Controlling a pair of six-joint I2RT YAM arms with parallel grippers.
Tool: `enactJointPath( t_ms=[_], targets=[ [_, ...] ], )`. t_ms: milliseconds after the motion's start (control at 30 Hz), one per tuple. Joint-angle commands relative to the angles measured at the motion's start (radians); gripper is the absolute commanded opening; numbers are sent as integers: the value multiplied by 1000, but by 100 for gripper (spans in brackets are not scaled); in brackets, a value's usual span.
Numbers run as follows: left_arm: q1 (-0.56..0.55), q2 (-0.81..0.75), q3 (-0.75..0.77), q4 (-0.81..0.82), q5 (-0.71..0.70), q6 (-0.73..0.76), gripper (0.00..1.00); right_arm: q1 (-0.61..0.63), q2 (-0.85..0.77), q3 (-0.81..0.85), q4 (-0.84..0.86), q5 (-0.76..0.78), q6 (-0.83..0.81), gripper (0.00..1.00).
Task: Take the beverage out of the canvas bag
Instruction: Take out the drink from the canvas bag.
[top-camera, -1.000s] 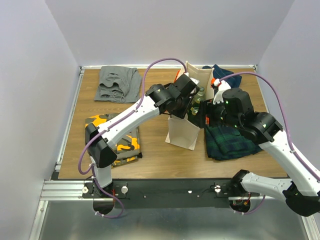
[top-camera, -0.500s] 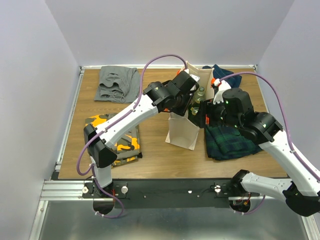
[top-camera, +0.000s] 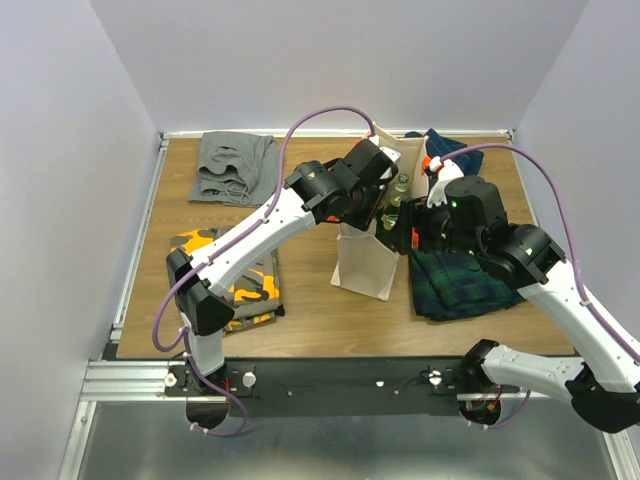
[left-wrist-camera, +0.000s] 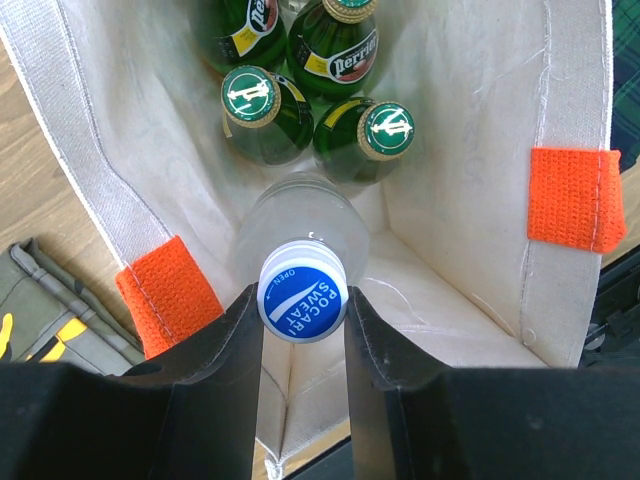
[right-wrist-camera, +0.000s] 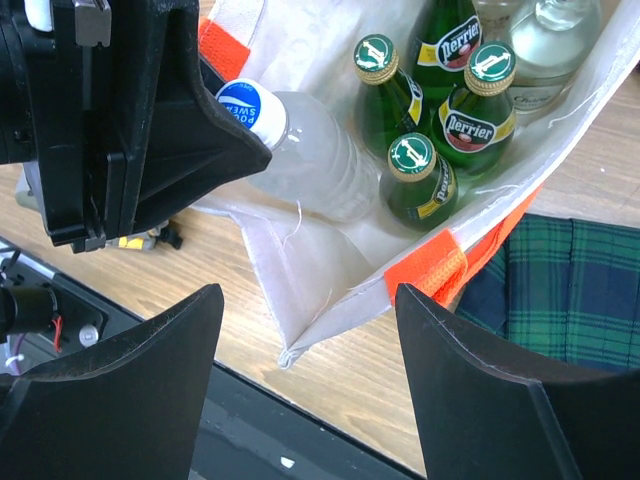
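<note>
Table (top-camera: 310, 300): left end effector (left-wrist-camera: 303, 296), apparently tilted, clamps bottle (left-wrist-camera: 300, 225).

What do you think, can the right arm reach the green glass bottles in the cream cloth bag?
Probably yes: the right gripper hangs open at the cream cloth bag's mouth, and nothing covers the green glass bottles.

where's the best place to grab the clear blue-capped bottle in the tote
The neck just under the blue cap, from above: the clear bottle sits deep in the canvas bag, hemmed in by green bottles. The left gripper is shut there.
</note>
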Motion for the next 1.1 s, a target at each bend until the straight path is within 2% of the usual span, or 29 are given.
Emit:
enactJointPath(
  t_ms=[0,1067],
  targets=[
    [-7,-33,60,88,-21,23,0,6,-5,-16,23,32,-11,79],
    [-1,-99,171,88,-52,69,0,4,-11,-4,42,85,8,78]
  ],
)
